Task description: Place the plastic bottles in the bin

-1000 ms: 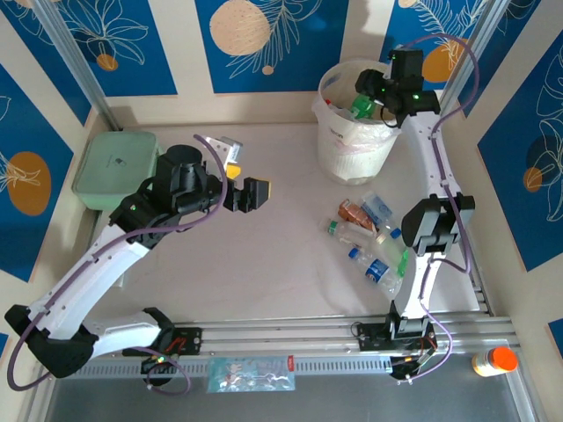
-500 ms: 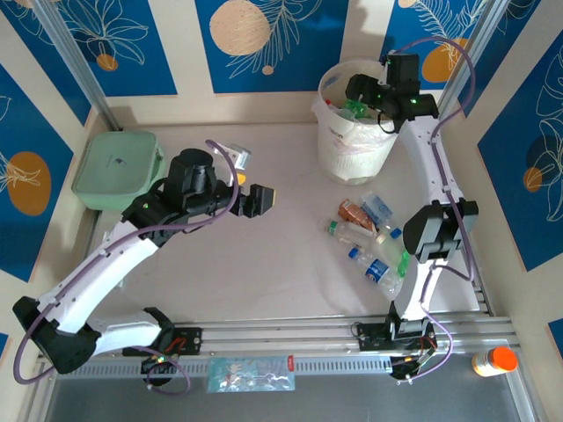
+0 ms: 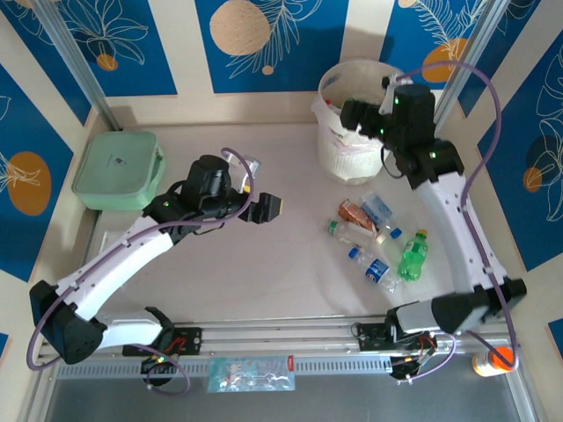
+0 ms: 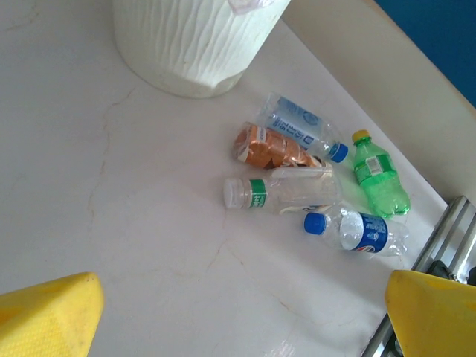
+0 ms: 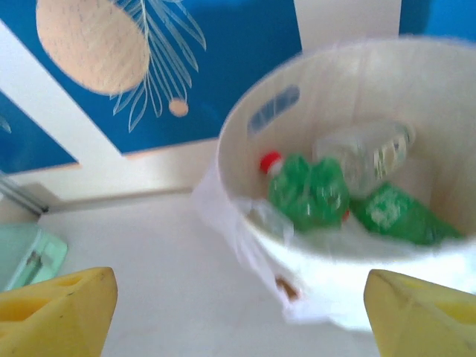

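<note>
Right gripper, jaws apart and empty, just beside the large round white plastic bin; green and clear plastic bottles inside. More bottles on pale tabletop nearward of bin. Blue leaf-patterned walls behind it.

I saw the pale counter bearing the bin at its far edge. A lidded green box sat at its far left, well apart from the bin. Between the bin and the near edge, five plastic bottles lay in a loose cluster. A crushed copper bottle touched a clear blue-labelled bottle. Just beside them lay a clear green-banded bottle. Toward the near edge lay a blue-capped bottle, and rightmost a green bottle with a yellow cap.
</note>
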